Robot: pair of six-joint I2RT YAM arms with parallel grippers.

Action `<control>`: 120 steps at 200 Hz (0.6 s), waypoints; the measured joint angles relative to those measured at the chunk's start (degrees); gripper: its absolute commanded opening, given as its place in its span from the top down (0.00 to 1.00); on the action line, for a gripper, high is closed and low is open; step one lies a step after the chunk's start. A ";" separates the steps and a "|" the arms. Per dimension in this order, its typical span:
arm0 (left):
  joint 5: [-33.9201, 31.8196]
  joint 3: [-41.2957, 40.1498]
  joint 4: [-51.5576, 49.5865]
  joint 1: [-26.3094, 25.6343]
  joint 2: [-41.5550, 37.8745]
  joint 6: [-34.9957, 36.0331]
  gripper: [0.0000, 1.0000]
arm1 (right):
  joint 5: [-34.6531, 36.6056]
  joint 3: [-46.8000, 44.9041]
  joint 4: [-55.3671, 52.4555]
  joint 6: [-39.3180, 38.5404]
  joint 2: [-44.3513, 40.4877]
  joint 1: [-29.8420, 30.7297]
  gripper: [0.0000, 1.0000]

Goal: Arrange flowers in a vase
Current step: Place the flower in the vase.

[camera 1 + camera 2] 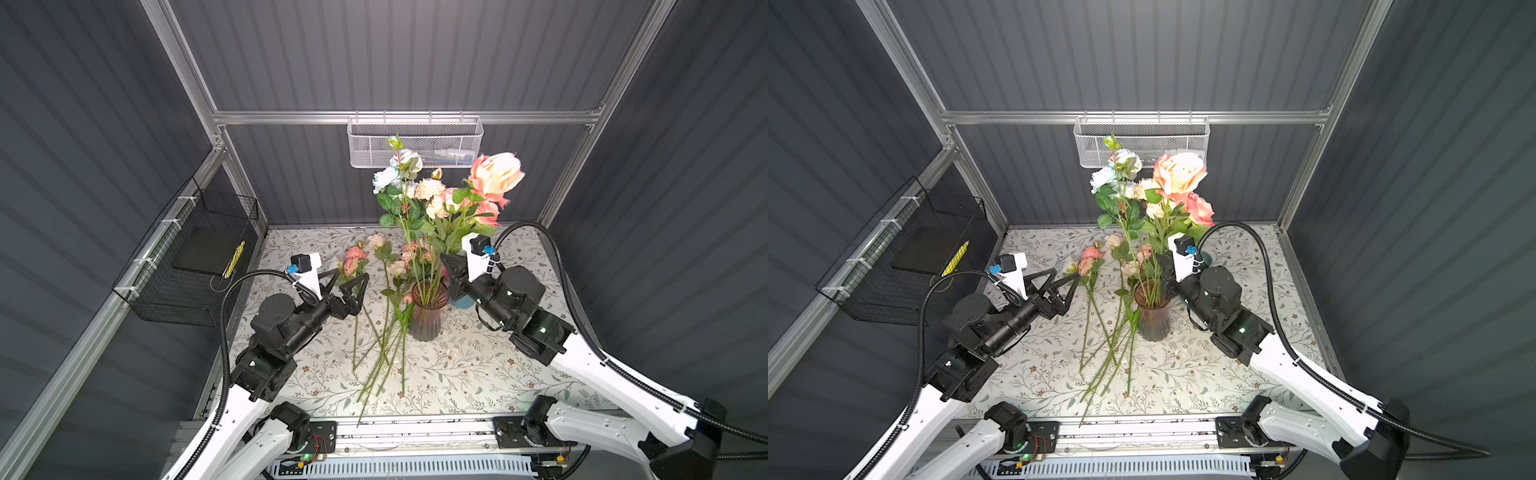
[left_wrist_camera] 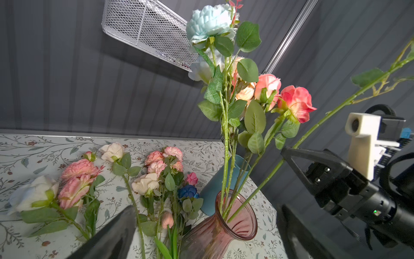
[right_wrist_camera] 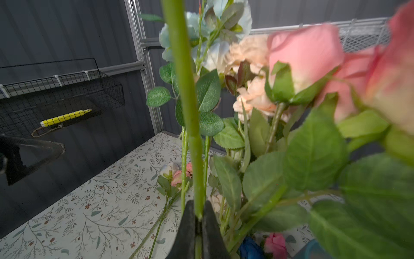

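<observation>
A ribbed pink glass vase [image 1: 428, 313] [image 1: 1152, 313] [image 2: 237, 224] stands mid-table, and several flowers [image 1: 409, 183] stand in it: pale blue, peach and pink. My right gripper [image 1: 446, 259] [image 1: 1162, 259] [image 3: 198, 215] is shut on the green stem [image 3: 186, 112] [image 2: 324, 118] of a large peach-pink rose [image 1: 496, 174]. That stem's foot sits in the vase mouth. Left of the vase, several loose flowers [image 1: 357, 257] [image 2: 78, 179] lie on the tablecloth. My left gripper [image 1: 351, 275] [image 1: 1066, 274] [image 2: 208, 207] hangs open over their stems, holding nothing.
A blue cup [image 2: 212, 186] [image 1: 461, 302] stands just behind the vase. A white mesh basket [image 1: 415, 141] hangs on the back rail. A black wire basket [image 1: 195, 257] on the left wall holds a yellow pen [image 1: 233, 259]. The loose stems [image 1: 382, 353] reach the table's front edge.
</observation>
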 measured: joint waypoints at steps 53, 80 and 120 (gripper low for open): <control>-2.84 -0.94 -1.57 0.00 4.04 -1.09 0.02 | -0.22 -7.96 0.13 5.92 1.18 0.07 0.64; -4.31 -0.94 -4.02 0.00 9.25 -2.29 0.04 | -0.28 -9.44 -1.22 10.03 -0.39 0.24 0.33; -5.90 -0.90 -6.40 0.00 16.57 -3.72 0.05 | -0.24 -11.89 -3.06 14.25 -5.73 0.44 0.14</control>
